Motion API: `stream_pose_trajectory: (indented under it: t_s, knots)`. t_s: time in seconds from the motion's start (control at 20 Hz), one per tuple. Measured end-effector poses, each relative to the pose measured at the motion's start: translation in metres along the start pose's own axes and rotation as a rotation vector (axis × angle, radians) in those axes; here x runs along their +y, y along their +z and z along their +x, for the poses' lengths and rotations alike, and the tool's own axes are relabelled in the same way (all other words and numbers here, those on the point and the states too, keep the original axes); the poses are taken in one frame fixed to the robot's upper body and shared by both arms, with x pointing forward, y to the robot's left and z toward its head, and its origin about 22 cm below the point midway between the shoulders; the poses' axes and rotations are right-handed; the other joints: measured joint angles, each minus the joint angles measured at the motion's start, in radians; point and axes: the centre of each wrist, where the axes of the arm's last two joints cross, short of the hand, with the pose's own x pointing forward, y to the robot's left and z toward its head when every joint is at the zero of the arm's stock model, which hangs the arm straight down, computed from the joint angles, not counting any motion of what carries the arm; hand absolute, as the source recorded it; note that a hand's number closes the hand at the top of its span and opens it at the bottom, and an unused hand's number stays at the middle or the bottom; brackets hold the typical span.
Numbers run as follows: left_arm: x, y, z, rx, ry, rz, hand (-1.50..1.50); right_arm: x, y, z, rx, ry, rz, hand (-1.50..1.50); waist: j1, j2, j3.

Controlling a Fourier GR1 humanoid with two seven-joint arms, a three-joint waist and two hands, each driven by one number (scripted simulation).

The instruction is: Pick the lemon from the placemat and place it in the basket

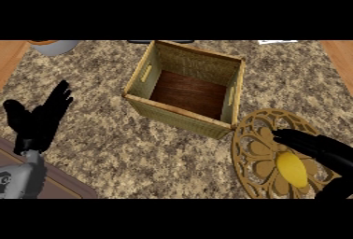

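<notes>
Head view: lemon (292, 169) lies on the round openwork placemat (250, 135) just right of the square wicker basket (176, 115), right hand (318, 146) over it with fingers extended and thumb below, spread wide about the fruit, left hand (38, 116) resting open at left, fingers up.

Granite-pattern counter (103, 140); grey bowl-like vessel (55, 46) at top left edge, possibly orange inside.
</notes>
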Motion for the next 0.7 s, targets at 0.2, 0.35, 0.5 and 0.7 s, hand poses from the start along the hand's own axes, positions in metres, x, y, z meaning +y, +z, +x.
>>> stream_pose_trajectory:
  t_s: [0.2, 0.35, 0.5, 0.7]
  knots:
    - [-0.002, -0.002, -0.007, 0.000, -0.003, -0.003, 0.00, 0.001, -0.005, -0.003, 0.002, 0.019, 0.003, -1.50, 0.000, 0.000, 0.000]
    - [0.003, -0.004, 0.002, -0.003, -0.007, -0.001, 0.00, 0.008, -0.012, -0.003, -0.009, 0.069, 0.030, 1.50, 0.002, 0.000, 0.000]
    - [0.000, -0.005, -0.004, 0.001, 0.001, -0.002, 0.00, 0.016, -0.017, -0.002, -0.027, 0.108, 0.062, 1.50, 0.000, -0.001, -0.003]
    - [-0.003, -0.006, 0.000, -0.003, -0.002, -0.004, 0.00, 0.019, -0.023, 0.001, -0.044, 0.142, 0.075, 1.50, 0.000, -0.003, -0.007]
